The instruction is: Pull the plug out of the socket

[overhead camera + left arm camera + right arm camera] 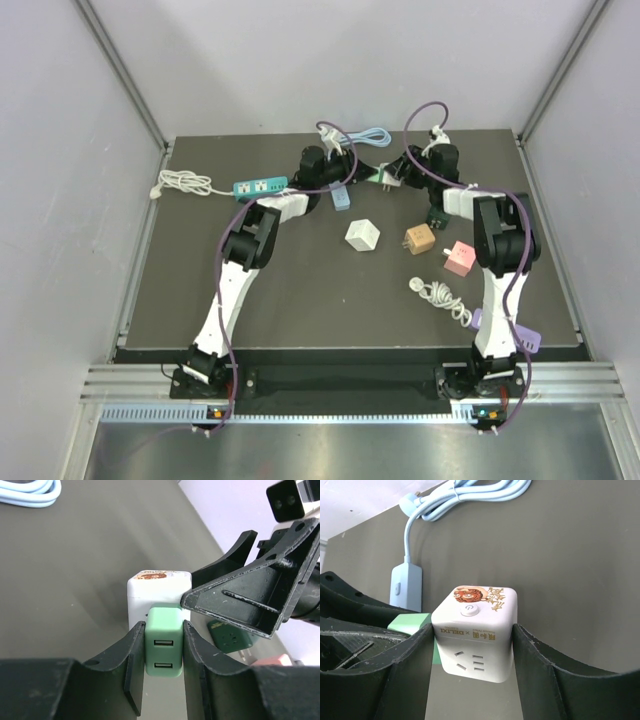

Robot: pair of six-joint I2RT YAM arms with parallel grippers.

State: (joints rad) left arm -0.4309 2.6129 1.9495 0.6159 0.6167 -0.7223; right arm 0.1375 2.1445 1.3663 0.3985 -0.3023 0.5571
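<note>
Top view: left gripper (pixel 352 176) and right gripper (pixel 408 170) meet at the far centre of the table (pixel 300 300). Left wrist: jaws narrowed, clamping the green plug (pixel 163 642), seated in the white cube socket (pixel 150 592). Right wrist: jaws half-closed, gripping the socket on both sides. Advice: brace socket, draw plug straight out, no twisting

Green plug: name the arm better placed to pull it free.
Left. The left gripper clamps the green plug on both sides; the right gripper holds the white cube socket, so it should probably just brace.
</note>
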